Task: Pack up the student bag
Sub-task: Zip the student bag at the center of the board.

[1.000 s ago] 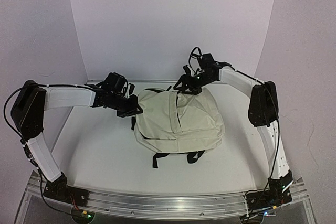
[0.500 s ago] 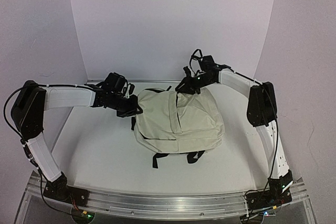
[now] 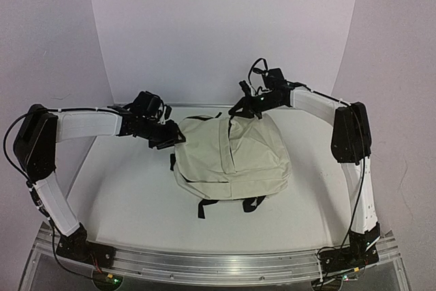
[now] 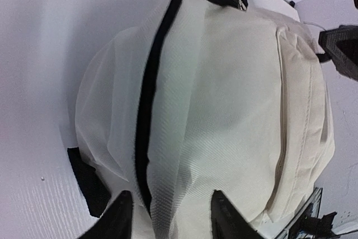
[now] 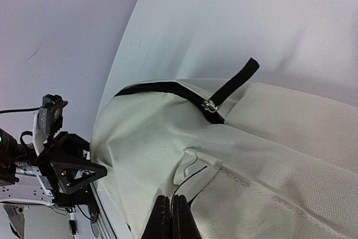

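The bag (image 3: 231, 158) lies flat. At its side the left gripper (image 4: 168, 216), jaws apart, straddles the zipper (image 4: 146, 99); at its top the right gripper (image 5: 170, 216) is pinched together. Best grip fabric firmly, lifting slowly.

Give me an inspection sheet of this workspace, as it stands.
Surface: white table, aluminium rail along its near edge.
Job's things: cream student bag lying mid-table, black straps poking out at its near side.
Clutter: nothing seen.
Grippers: left gripper open, astride the bag's black zipper; right gripper shut at the bag's far edge.
Cables: black cable loops above the right wrist.
Surroundings: plain white walls.
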Robot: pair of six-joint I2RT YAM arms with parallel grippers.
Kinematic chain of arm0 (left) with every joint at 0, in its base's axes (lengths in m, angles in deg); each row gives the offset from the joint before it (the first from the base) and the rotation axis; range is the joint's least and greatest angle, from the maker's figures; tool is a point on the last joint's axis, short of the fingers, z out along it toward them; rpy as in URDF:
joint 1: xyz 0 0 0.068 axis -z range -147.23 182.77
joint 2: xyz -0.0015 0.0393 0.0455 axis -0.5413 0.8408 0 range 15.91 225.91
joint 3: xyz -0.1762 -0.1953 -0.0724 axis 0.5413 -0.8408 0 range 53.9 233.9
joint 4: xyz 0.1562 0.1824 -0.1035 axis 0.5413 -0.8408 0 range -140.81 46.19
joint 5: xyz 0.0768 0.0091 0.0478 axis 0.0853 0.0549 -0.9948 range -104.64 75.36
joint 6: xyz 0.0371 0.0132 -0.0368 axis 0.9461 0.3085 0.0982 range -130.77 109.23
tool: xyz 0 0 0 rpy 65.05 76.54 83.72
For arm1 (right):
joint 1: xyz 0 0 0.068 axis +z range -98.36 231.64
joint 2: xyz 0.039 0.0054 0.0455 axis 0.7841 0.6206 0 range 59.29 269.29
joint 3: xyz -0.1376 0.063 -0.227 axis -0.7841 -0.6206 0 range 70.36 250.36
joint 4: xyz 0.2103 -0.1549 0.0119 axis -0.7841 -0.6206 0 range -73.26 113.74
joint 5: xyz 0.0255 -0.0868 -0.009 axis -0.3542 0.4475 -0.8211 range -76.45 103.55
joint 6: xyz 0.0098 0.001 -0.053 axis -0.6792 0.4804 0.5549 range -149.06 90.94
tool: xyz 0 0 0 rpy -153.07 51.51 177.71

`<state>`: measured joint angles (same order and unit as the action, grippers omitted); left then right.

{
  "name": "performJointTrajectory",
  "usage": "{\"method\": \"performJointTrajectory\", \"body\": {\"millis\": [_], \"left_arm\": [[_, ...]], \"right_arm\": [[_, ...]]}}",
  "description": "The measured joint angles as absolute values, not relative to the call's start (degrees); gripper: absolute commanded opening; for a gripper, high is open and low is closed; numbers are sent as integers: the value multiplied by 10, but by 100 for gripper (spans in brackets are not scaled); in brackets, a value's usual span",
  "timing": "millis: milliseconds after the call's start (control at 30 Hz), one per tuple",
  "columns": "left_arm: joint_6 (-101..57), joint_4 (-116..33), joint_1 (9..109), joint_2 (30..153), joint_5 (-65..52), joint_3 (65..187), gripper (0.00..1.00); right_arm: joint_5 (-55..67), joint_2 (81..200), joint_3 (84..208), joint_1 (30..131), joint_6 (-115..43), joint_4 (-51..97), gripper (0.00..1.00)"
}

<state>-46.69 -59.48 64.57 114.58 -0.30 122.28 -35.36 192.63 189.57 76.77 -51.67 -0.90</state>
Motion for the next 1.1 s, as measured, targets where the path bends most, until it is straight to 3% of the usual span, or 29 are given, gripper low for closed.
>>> {"method": "performJointTrajectory", "body": {"millis": [200,333,667,900,1100], "left_arm": [[-416,-625,618,1122,10,1274,85],[-363,-665,610,1152,42,1400,92],[-284,-719,610,1384,189,1691,87],[-264,-774,610,1506,230,1764,85],[-255,-788,611,1541,252,1801,73]], "right_arm": [[-354,1916,1889,775,-508,3,0],[-353,1909,1856,784,-501,5,0],[-333,1882,1794,811,-470,13,0],[-318,1876,1799,817,-458,12,0],[-311,1876,1836,817,-460,4,0]]}}
